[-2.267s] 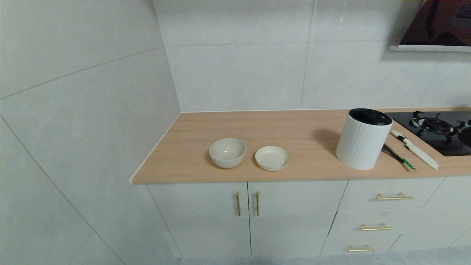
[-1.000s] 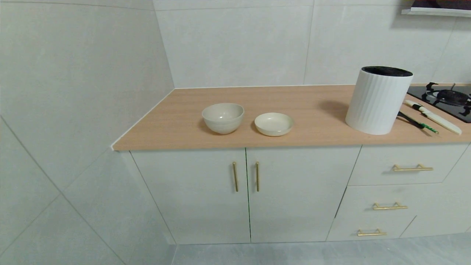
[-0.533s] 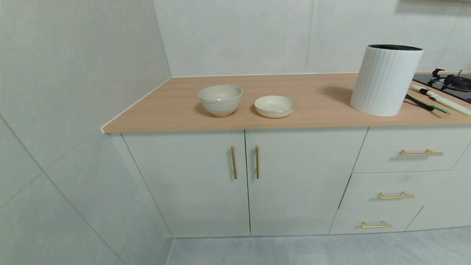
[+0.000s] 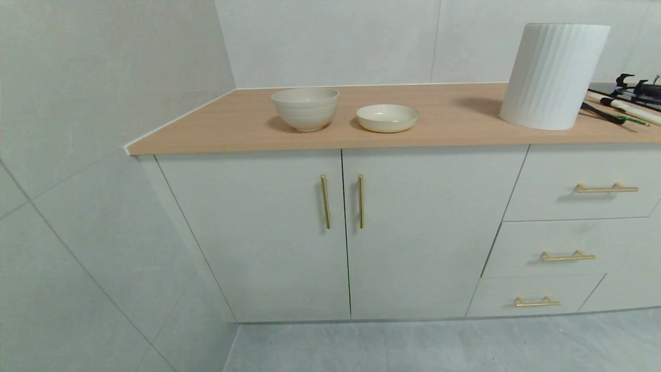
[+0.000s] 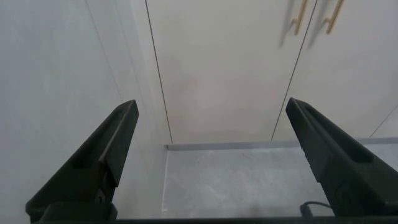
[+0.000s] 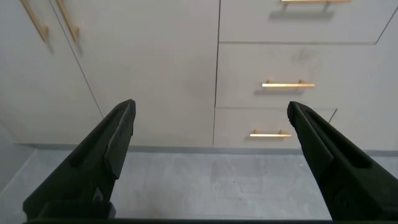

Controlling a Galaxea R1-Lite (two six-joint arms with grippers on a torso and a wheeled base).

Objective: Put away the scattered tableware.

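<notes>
A deep cream bowl point(image 4: 305, 108) and a shallow cream dish point(image 4: 387, 118) stand side by side on the wooden counter point(image 4: 444, 129), above two closed cabinet doors with brass handles point(image 4: 325, 202). A tall white ribbed holder point(image 4: 553, 75) stands at the right, with a white-handled knife point(image 4: 627, 108) and a green-tipped utensil point(image 4: 614, 117) lying beyond it. My left gripper point(image 5: 211, 155) is open, low before the cabinet's left door near the floor. My right gripper point(image 6: 211, 155) is open, facing the lower drawers point(image 6: 289, 84).
A tiled wall point(image 4: 93, 103) closes the left side by the cabinet corner. A gas hob point(image 4: 638, 82) sits at the counter's far right. Three drawers with brass handles point(image 4: 605, 188) are right of the doors. Grey floor point(image 4: 413, 346) lies below.
The head camera has dropped lower, so the counter is seen nearly edge-on and the cabinet fronts and floor have come into view. The tableware has not moved.
</notes>
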